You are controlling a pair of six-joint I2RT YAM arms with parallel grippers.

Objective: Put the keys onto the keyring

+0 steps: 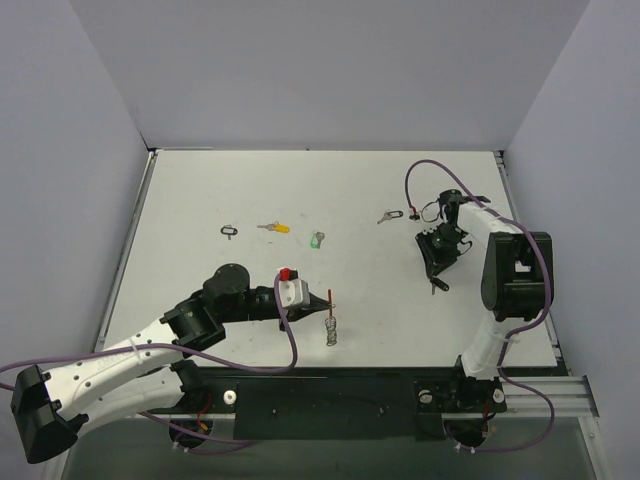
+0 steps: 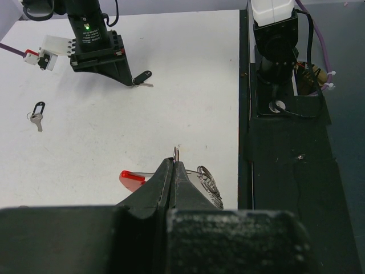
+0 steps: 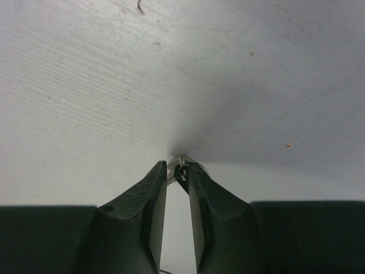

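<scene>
The left gripper (image 2: 174, 164) has its jaws pressed together on the keyring (image 2: 132, 179), with no gap visible between them. The keyring's red band sticks out on one side of the fingertips. Its coil of metal loops (image 2: 210, 184) hangs on the other side, just beside them. From above, the band stands right at the tip of this gripper and the coil lies just nearer the arm bases.

The right gripper (image 3: 178, 167) is well apart from the left one, across the table. Its jaws are nearly closed, but not yet gripping the black-tagged key (image 2: 142, 76) at the very tips. Its wrist camera shows only a small metal ring and a dark bit between the fingers (image 3: 155, 194).

A green-tagged key (image 1: 317, 240) lies loose on the table just beyond the left gripper. A yellow-tagged key (image 1: 276, 228) and a black-looped key (image 1: 230, 230) lie farther out to its left. A fourth key (image 1: 388, 215) lies beyond the right gripper, on its left side.
</scene>
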